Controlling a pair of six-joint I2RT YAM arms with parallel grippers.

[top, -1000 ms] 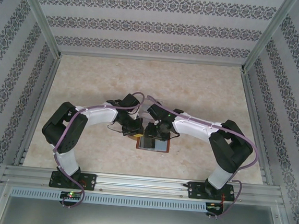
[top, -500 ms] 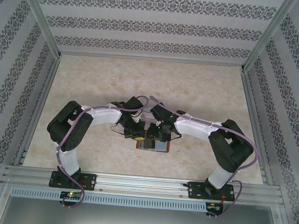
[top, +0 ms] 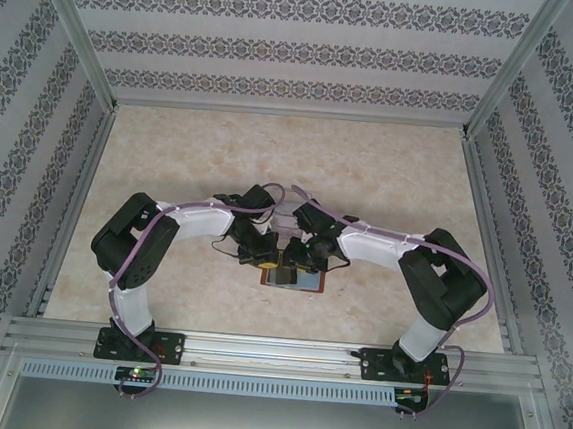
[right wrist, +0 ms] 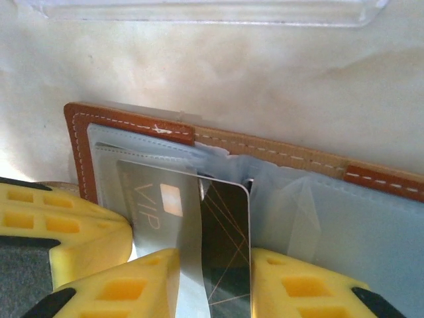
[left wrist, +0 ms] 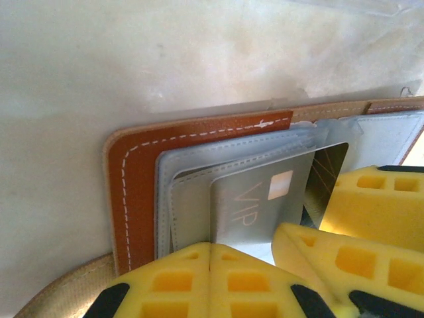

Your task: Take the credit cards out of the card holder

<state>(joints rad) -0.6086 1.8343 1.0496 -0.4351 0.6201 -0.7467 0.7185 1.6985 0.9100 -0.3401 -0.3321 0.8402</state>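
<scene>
The credit cards (right wrist: 224, 232) stick partway out of the grey-blue pocket of the card holder (right wrist: 132, 126), which lies open on the table (top: 370, 182) between my arms. My right gripper (right wrist: 215, 265) has a finger either side of them, though I cannot tell if it bites yet; my left gripper (left wrist: 211, 255) is clenched empty over the leather. I'd pinch firmly, then draw straight along the pocket with the left pinning.
</scene>
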